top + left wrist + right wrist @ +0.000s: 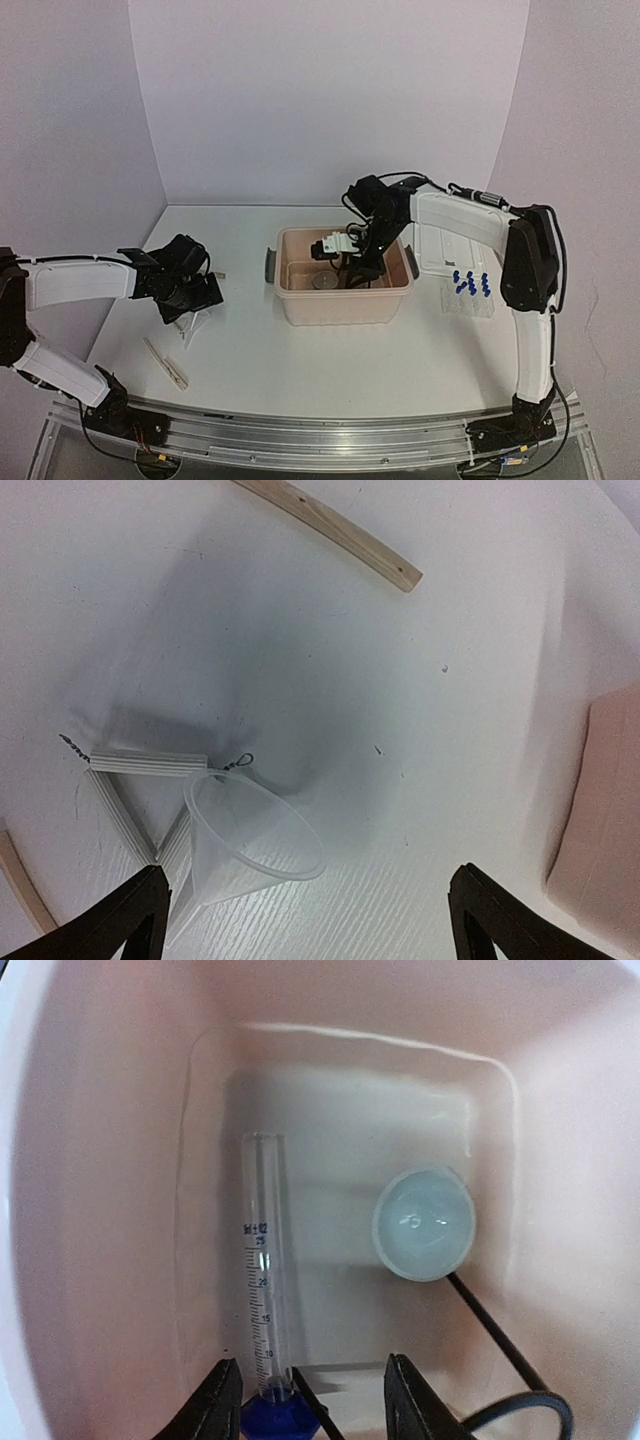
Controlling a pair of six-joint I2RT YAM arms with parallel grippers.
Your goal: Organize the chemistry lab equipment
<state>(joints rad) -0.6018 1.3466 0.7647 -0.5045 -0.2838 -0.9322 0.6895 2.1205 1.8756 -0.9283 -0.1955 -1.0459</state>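
Observation:
My left gripper is open and empty, hovering just above the table with the clear funnel lying on its side by its left finger. From above, this gripper is just behind the funnel. The wooden clamp lies nearer the front. My right gripper is open inside the beige tub, over a clear graduated cylinder whose blue base sits next to its left finger. A black tripod stand and a pale round disc also lie in the tub. Blue-capped tubes stand in the clear rack.
A triangle of ribbed white tubes on wire lies against the funnel. A wooden stick lies beyond it. The tub stands mid-table, with its corner in the left wrist view. A white lid lies behind the rack.

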